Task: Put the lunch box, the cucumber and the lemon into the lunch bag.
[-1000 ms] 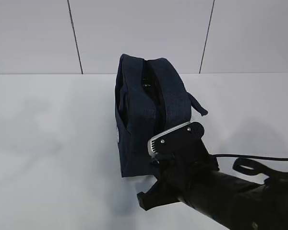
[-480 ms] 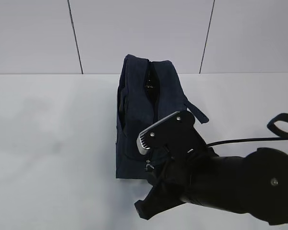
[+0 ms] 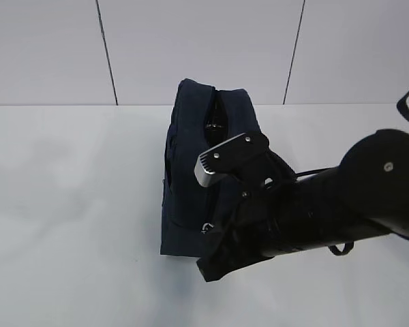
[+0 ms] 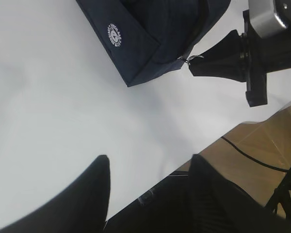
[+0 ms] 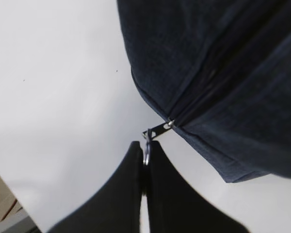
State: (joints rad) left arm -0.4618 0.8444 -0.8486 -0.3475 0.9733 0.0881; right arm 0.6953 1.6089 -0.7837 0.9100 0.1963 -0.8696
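The dark navy lunch bag (image 3: 187, 163) stands on the white table, its near end toward me, with a narrow dark gap along the zipper on top. My right gripper (image 5: 145, 145) is shut on the metal ring pull (image 5: 146, 154) at the bag's near lower corner; the ring pull also shows in the left wrist view (image 4: 194, 58). My left gripper (image 4: 149, 158) is open and empty above the table's front edge, away from the bag (image 4: 150, 34). The white round logo (image 4: 115, 35) faces it. The lunch box, cucumber and lemon are out of view.
The right arm (image 3: 327, 204) crosses the table right of the bag and hides its near right side. The table's front edge (image 4: 218, 138) runs close under my left gripper, with wooden floor and a black cable (image 4: 254, 158) beyond it.
My right arm has risen and swung left while holding the ring pull. The bag's near end has shifted left and the gap on top has narrowed.
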